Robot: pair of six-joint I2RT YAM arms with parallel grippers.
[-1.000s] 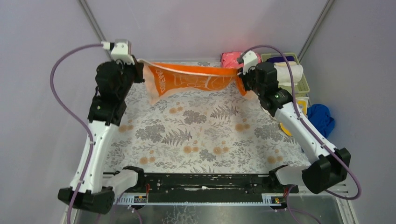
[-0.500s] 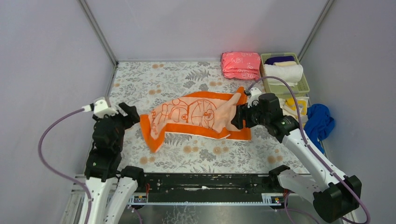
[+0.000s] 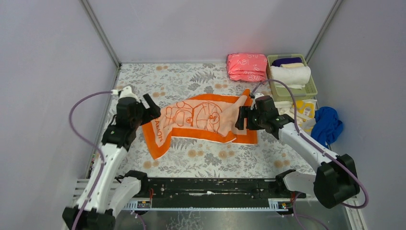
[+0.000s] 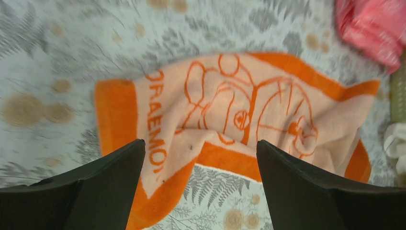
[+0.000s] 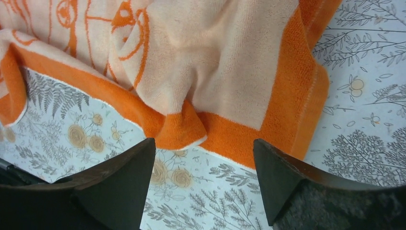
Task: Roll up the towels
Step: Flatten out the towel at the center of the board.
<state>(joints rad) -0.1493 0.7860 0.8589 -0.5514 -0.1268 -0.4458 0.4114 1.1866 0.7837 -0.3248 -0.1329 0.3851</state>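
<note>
The orange towel [image 3: 201, 120] is spread in the middle of the tabletop [image 3: 210, 158], on the flower-printed cover. It is not quite flat: its near left corner hangs towards the arms, and some folds are seen at its right end. In the left wrist view the towel [image 4: 239, 115] shows orange line drawings and letters on a pale field.

The left claw [image 3: 152, 106] is seen at the left edge of the towel with its jaws wide apart, and nothing is held between them [image 4: 199, 143]. The right claw [image 3: 241, 119] is at the right end of the towel, also wide open and empty [image 5: 203, 141]; a folded orange corner lies just under the gap.

At the far right a green tray [image 3: 312, 85] is placed. A rolled cream-white towel [image 3: 289, 74] is lying in it, and behind this, at the far end of the tray, a dark folded cloth [image 3: 286, 61] is seen.

The pink stack [image 3: 246, 66] lies just beside the tray on its left. Near the tray's front side a yellow towel [image 3: 306, 109] is found; whether it lies in a container cannot be told. A crumpled blue towel [image 3: 329, 122] lies beside it at the right edge.
</note>
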